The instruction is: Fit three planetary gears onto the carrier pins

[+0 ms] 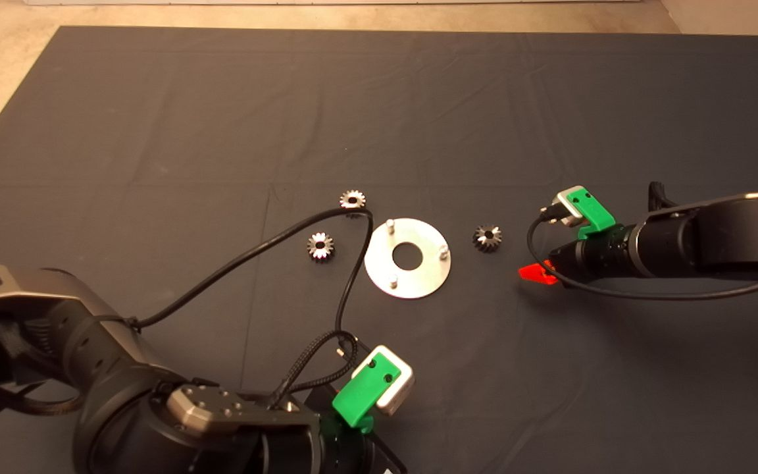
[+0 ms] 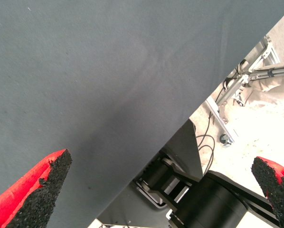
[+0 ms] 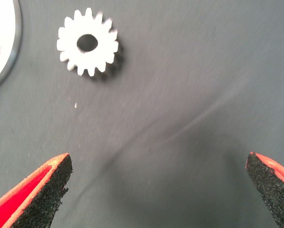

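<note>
A flat silver disc (image 1: 407, 258) lies mid-mat with three upright carrier pins (image 1: 390, 224) set in a triangle, all bare. Three dark toothed planetary gears lie flat on the mat: one (image 1: 353, 198) behind the disc's left side, one (image 1: 320, 246) left of it, one (image 1: 487, 237) right of it. My right gripper (image 1: 539, 268) hovers just right of that last gear, open and holding nothing. Its wrist view shows the gear (image 3: 87, 43) ahead of the wide-apart fingertips (image 3: 37, 194), with the disc's rim (image 3: 6, 52) beside it. My left gripper (image 2: 156, 190) waits open at the mat's near edge.
A black cable (image 1: 353, 263) from the left arm loops across the mat, passing the rear gear and the disc's left rim. The left wrist view shows the mat's edge, the robot's base (image 2: 199, 199) and the floor beyond.
</note>
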Motion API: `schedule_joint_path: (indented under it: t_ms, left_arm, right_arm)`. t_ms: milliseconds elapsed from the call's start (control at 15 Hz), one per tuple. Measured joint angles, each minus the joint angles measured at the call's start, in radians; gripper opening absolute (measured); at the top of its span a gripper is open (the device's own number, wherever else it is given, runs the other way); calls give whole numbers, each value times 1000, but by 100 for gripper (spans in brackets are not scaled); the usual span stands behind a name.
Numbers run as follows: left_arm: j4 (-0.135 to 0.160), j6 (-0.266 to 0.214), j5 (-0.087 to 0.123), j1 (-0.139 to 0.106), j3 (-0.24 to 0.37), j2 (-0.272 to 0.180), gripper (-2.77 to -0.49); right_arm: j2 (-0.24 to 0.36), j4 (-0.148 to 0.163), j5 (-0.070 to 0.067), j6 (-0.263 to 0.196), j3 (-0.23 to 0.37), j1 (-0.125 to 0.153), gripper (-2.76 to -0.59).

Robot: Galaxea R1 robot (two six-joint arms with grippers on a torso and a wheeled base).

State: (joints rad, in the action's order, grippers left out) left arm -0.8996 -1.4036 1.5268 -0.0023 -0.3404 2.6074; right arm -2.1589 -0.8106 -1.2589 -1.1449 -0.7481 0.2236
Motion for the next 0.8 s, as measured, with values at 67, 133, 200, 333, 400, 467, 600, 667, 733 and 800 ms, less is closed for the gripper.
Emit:
schedule_joint_path:
  t_ms: [67, 133, 200, 333, 400, 467, 600, 667, 733, 800]
  left_arm:
    - [-5, -1, 0, 2, 0, 0, -51]
    - [-10, -1, 0, 2, 0, 0, -51]
    - [-11, -1, 0, 2, 0, 0, -51]
    - [-11, -1, 0, 3, 0, 0, -51]
    - [-14, -1, 0, 6, 0, 0, -51]
    - [-14, -1, 0, 10, 0, 0, -51]
    - [-14, -1, 0, 10, 0, 0, -51]
    - [-14, -1, 0, 10, 0, 0, -51]
    - [-14, -1, 0, 10, 0, 2, -51]
    - [-14, -1, 0, 10, 0, 3, -51]
  right_arm:
    - [-5, 0, -1, 0, -3, 1, -61]
    - [-12, 1, -1, 0, -4, 0, -61]
    - [-27, 2, 0, 0, -12, 1, -61]
    - [-65, 2, 3, -1, -37, 1, -61]
    - [-82, 2, 4, -1, -46, 1, -61]
    - [-94, 2, 5, -1, -53, 1, -61]
    - [-105, 3, 8, -2, -68, 0, -61]
    - [-105, 3, 8, -3, -77, 1, -61]
    - [-107, 3, 6, -4, -86, 0, -61]
    - [-113, 3, 6, -4, -91, 0, -61]
